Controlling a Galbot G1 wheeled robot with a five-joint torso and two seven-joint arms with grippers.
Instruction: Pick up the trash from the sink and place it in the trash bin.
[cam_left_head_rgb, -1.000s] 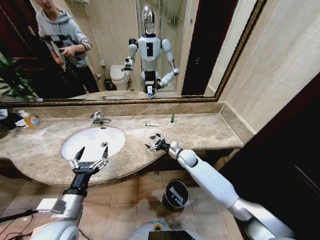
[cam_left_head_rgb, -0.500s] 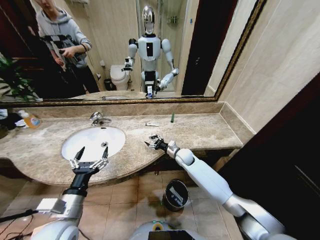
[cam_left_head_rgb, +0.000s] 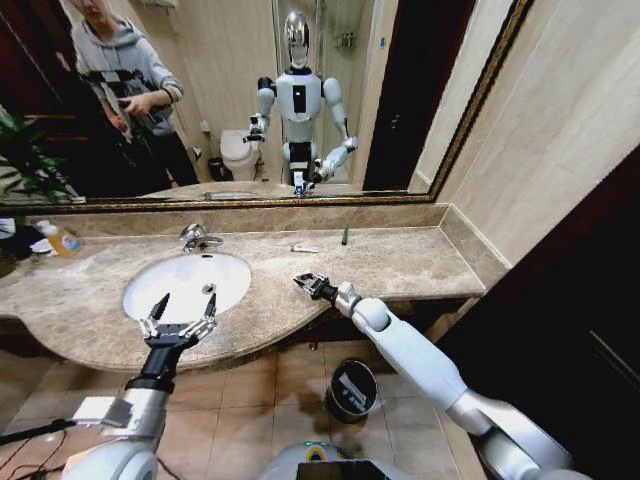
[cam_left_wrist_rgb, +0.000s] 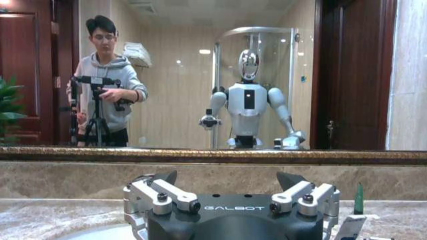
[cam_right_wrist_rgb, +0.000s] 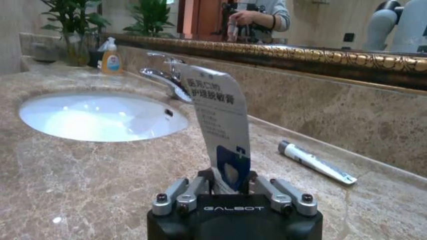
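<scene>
Trash, a white packet, stands clenched in the right tool, which has closed and lowered slightly, the bin at six o'clock below. Left tool hovers released at the sink rim.

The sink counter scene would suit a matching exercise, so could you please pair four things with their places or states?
Things:
1. left tool
2. right tool
3. trash bin
4. dark green tube

Places or states:
A. on the floor below the counter edge
B. shut on a white packet
C. open, at the basin's near rim
D. upright by the back wall

Pairs: 1-C, 2-B, 3-A, 4-D
</scene>
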